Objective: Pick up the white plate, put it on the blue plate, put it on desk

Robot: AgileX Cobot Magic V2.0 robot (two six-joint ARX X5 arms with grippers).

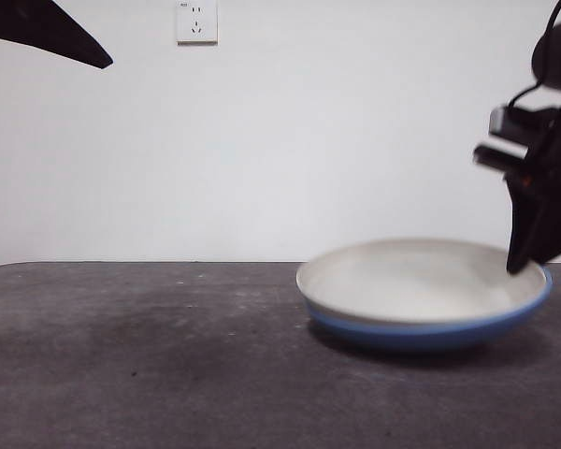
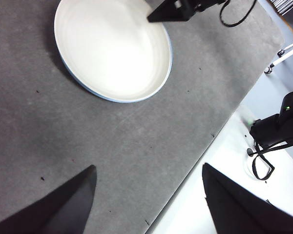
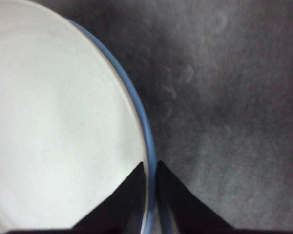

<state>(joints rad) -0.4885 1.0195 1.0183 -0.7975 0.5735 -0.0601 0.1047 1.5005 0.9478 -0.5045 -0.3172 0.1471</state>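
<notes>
Looking across the front view, I have the white plate point(image 1: 421, 279) nested inside the blue plate point(image 1: 430, 329), the pair sitting at lower right of the frame on the desk point(image 1: 150, 355). The stack looks tipped, its right rim higher than its left, with a shadow beneath. The right gripper point(image 1: 533, 245) comes in from the right edge, dark and large, its tip at that raised rim.

My right wrist view tells me what the front cannot: the two jaws are nearly closed, one over the cream surface and one outside the blue edge, so the rims of both plates run through the narrow gap. I read that as a pinch on the stacked rims. Only a thin blue crescent shows around the white plate point(image 3: 53, 131) there, the blue plate point(image 3: 147, 141) being almost covered.

The left gripper point(image 2: 146, 204) hangs well away from the plates with its jaws spread wide and nothing between them; in the front view it is only a black tip at upper left. Its camera shows both plates from above at upper left of the frame, and the other arm's black tip touching their rim.

The desk is dark grey, mottled and scuffed. Behind it stands a plain white wall point(image 1: 309, 131) with a socket point(image 1: 196, 21) at the top.
</notes>
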